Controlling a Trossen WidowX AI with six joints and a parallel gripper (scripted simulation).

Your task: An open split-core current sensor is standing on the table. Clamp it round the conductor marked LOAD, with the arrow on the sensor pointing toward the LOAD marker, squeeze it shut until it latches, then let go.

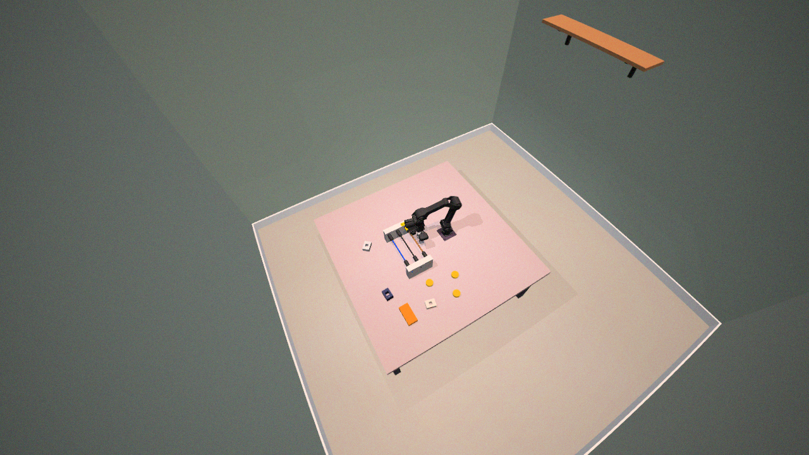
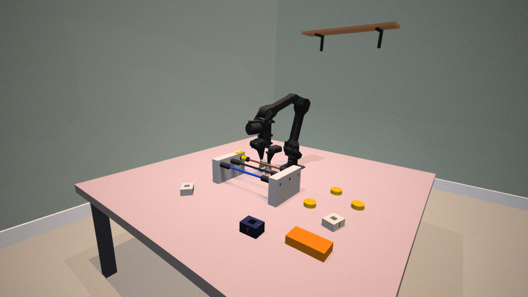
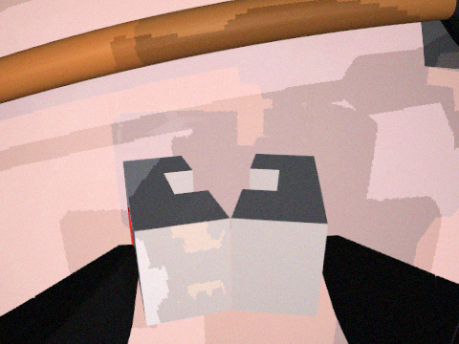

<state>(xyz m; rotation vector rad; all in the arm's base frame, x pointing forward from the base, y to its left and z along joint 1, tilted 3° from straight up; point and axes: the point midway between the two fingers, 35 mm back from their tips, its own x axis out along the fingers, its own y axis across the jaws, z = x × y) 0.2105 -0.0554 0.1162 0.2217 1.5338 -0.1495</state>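
The split-core sensor (image 3: 186, 268) (image 2: 267, 170) is light grey with dark faces; its two halves meet at a hinge and gape toward the conductor. A sliver of its red arrow shows on its left side in the wrist view; its direction cannot be told. My gripper (image 3: 230, 256) (image 2: 265, 161) is shut on the sensor, one black finger against each half's outer side, low over the table. The orange-brown LOAD conductor (image 3: 191, 35) (image 2: 254, 161) runs past the open side and is not between the halves. The yellow LOAD marker (image 2: 239, 152) (image 1: 403, 225) sits on the far end block.
Black (image 2: 254, 167) and blue (image 2: 245, 171) conductors run alongside, between two grey end blocks (image 2: 284, 186) (image 2: 221, 169). On the pink table (image 2: 147, 206) stand a navy block (image 2: 254, 229), two white blocks (image 2: 186, 191) (image 2: 333, 222), an orange block (image 2: 309, 241) and three yellow discs.
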